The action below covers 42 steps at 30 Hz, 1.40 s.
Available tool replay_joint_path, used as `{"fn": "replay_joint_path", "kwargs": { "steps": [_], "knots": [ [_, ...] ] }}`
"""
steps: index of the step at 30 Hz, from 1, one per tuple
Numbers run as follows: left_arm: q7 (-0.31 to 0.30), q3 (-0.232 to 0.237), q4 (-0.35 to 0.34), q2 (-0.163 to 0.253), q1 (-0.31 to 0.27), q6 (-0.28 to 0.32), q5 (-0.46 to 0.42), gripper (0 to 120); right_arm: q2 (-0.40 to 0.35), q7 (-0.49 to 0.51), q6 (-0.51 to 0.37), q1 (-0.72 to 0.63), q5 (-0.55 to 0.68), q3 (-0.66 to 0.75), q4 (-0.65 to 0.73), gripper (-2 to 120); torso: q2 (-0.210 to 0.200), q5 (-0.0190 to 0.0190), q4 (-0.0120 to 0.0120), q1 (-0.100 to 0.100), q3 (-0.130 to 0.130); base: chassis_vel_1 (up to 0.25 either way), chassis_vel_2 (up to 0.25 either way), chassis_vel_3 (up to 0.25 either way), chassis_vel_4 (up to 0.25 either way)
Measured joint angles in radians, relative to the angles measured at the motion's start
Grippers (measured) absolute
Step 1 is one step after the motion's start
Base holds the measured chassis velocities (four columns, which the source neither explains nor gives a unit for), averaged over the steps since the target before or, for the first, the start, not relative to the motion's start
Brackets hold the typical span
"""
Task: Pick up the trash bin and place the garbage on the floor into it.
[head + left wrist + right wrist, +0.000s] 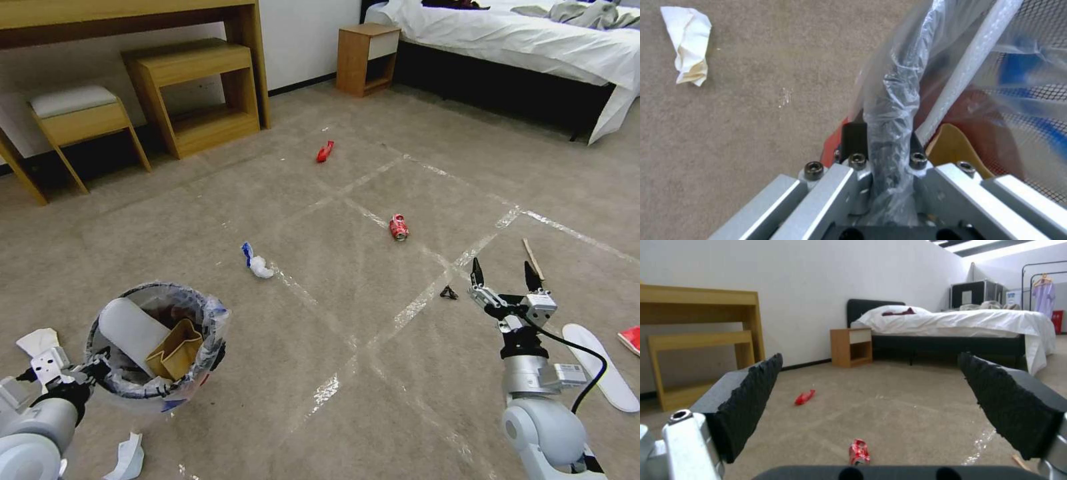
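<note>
My left gripper (100, 370) is shut on the rim of the trash bin (213, 327), held at the lower left; its clear liner (902, 66) wraps the dark rim between the fingers. Inside lie a white slipper sole (130, 328) and a brown cardboard box (175, 350). My right gripper (505, 273) stands open at the right, holding nothing. Garbage on the floor (320, 320): a red can (399, 227) (859, 450), a red wrapper (325, 151) (804, 396), a white-and-blue wad (257, 261), a thin stick (533, 257), a white sole (600, 365), a small dark scrap (449, 292).
White paper wads lie by the left arm (37, 340) (688, 63) and at the bottom (128, 457). A red item (630, 339) shows at the right edge. A wooden desk (133, 20), stool (83, 117), nightstand (367, 57) and bed (520, 40) line the far side.
</note>
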Motion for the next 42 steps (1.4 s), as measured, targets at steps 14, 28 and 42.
{"fn": "replay_joint_path", "kwargs": {
  "steps": [14,28,42],
  "knots": [
    [-0.001,0.007,0.015,-0.015,-0.004,0.000,-0.003,1,0.011,-0.004,0.004,0.016,-0.013,-0.029,-0.024,100,0.000,0.0000,0.0001,0.000,0.000,-0.006,0.008,0.004,-0.004],
    [-0.001,0.012,0.026,-0.012,-0.015,0.000,-0.005,1,0.015,-0.004,-0.002,0.028,-0.018,-0.039,-0.046,100,0.000,0.0000,0.0000,0.000,0.000,-0.011,0.019,0.014,-0.015],
    [-0.004,0.005,0.031,0.003,-0.020,0.005,-0.016,1,0.016,-0.001,-0.013,0.045,-0.015,-0.053,-0.058,100,0.000,0.0000,0.0000,0.000,0.000,-0.043,0.045,0.052,-0.049]
  ]
}}
